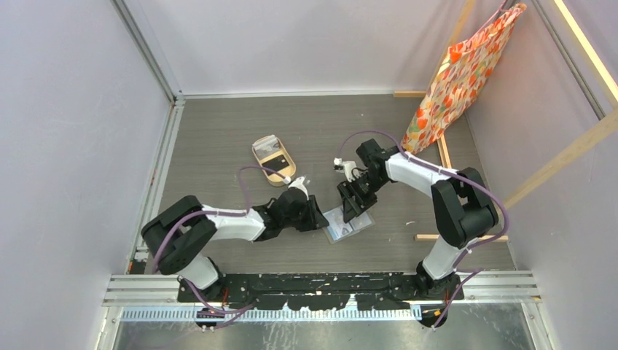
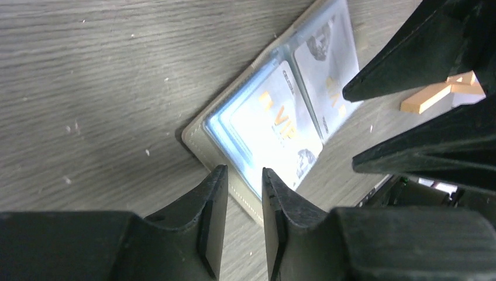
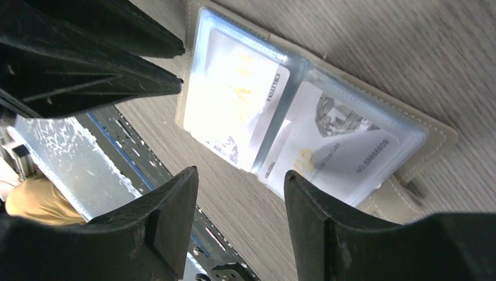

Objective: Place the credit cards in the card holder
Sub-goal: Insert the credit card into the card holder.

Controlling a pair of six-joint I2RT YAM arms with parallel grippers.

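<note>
The card holder [image 1: 342,232] lies open on the table between both grippers, and its grey-brown rim [image 2: 196,137] [image 3: 433,126] frames clear sleeves. One white credit card [image 2: 275,123] [image 3: 234,99] sits in each sleeve, the second [image 2: 327,64] [image 3: 327,140] beside the first. My left gripper [image 1: 321,219] [image 2: 244,175] hovers at the holder's left edge, its jaws slightly apart with nothing between them. My right gripper [image 1: 357,209] [image 3: 240,175] is over the holder's far side, open and empty. A dark card [image 1: 275,159] lies in the tan oval tray [image 1: 262,149].
An orange patterned bag [image 1: 455,80] hangs on a wooden frame at the back right. Wooden strips [image 1: 452,237] lie on the table to the right. The arms' mounting rail [image 1: 321,288] runs along the near edge. Walls enclose the table on the left, back and right.
</note>
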